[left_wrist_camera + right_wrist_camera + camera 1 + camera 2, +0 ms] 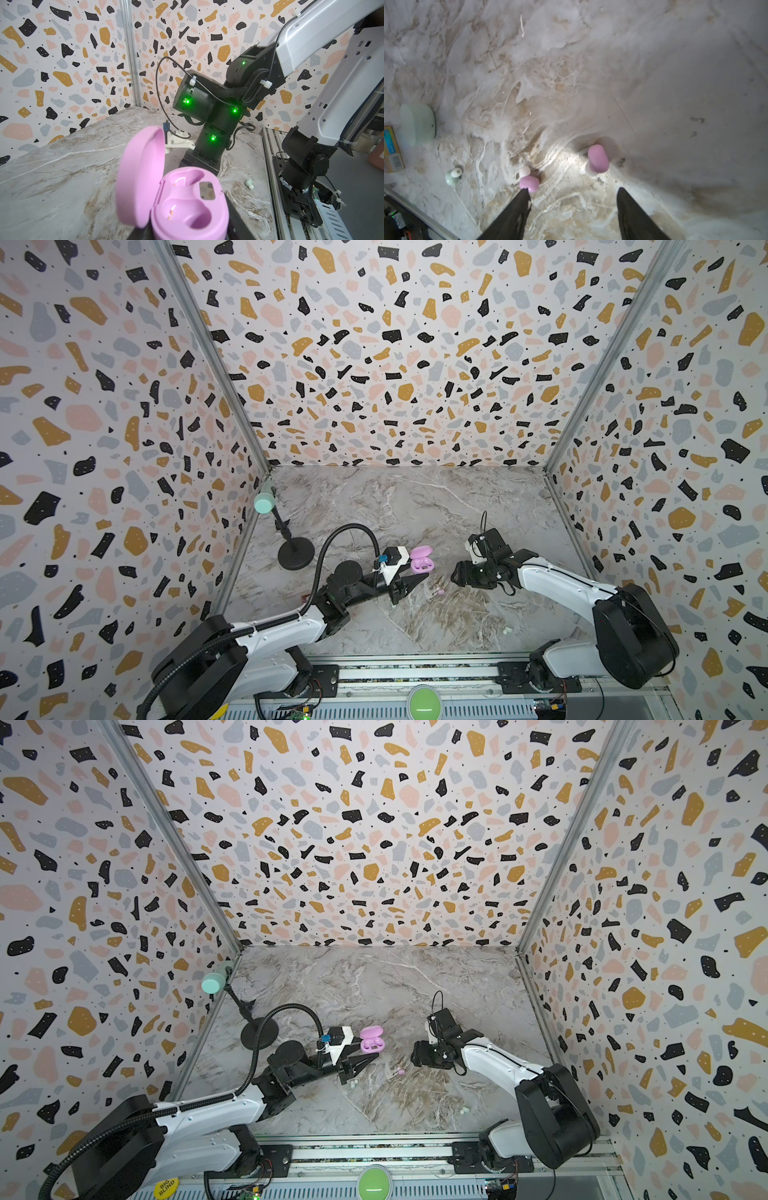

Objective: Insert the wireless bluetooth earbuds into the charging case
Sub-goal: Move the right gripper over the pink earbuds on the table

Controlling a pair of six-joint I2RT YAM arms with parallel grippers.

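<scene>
Over the table my left gripper clamps the empty open case steady, while my right gripper, jaws apart, hangs over the pink buds to pick one

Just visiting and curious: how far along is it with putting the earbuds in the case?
Done: the pink charging case stands open in the shut left gripper, both sockets empty. In hand: the right gripper hangs open over a pink earbud and a second pink earbud on the table, gripping neither. Left: seating both; a mint earbud lies loose too.
</scene>
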